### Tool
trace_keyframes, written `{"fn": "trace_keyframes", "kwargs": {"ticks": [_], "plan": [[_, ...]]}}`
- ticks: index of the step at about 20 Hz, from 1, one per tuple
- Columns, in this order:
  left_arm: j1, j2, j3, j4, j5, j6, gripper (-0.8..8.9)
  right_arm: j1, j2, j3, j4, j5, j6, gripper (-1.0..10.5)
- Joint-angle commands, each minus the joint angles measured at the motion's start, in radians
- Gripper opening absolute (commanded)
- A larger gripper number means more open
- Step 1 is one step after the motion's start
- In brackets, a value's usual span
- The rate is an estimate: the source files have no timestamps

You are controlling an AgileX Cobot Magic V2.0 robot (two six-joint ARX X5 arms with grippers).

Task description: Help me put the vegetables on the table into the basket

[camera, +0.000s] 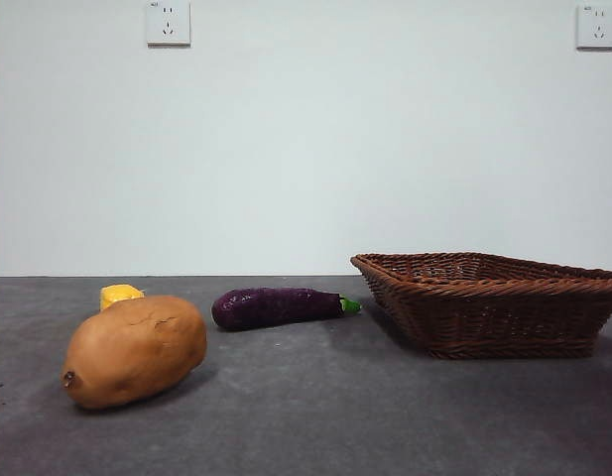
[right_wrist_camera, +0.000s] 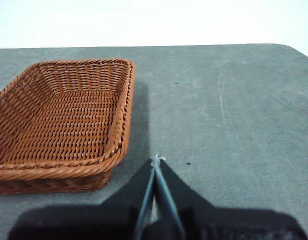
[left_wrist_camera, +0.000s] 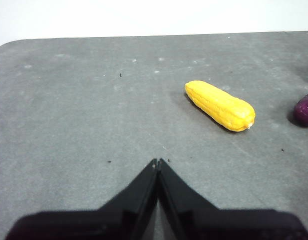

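Nothing's been picked up yet: both the left gripper [left_wrist_camera: 157,161] and right gripper [right_wrist_camera: 155,159] hang clenched and empty, while potato [camera: 135,351], eggplant [camera: 276,307] and yellow corn [left_wrist_camera: 219,105] lie on the table [camera: 385,416] outside the basket [camera: 494,307].

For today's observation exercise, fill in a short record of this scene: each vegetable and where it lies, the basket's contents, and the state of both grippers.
potato: on the table, nearest the front camera
corn cob: yellow, on the table, partly hidden behind the potato
eggplant: lying on the table, green stem toward the basket
basket: empty
left gripper: jaws shut, holding nothing, above bare table near the corn cob
right gripper: jaws shut, holding nothing, beside the basket
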Motion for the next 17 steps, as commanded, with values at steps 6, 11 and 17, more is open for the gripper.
{"fn": "trace_keyframes", "kwargs": {"ticks": [6,11,17], "plan": [[0.003,0.0,-0.01,0.006,-0.003,-0.006,-0.04,0.001,-0.003,-0.01,0.004,-0.007,0.074,0.0],[0.003,0.001,-0.01,0.006,-0.003,-0.006,-0.04,0.001,-0.002,-0.01,0.003,-0.008,0.185,0.0],[0.003,0.006,-0.01,0.007,-0.003,-0.006,-0.04,0.001,-0.002,-0.005,-0.002,-0.019,0.316,-0.1]]}}
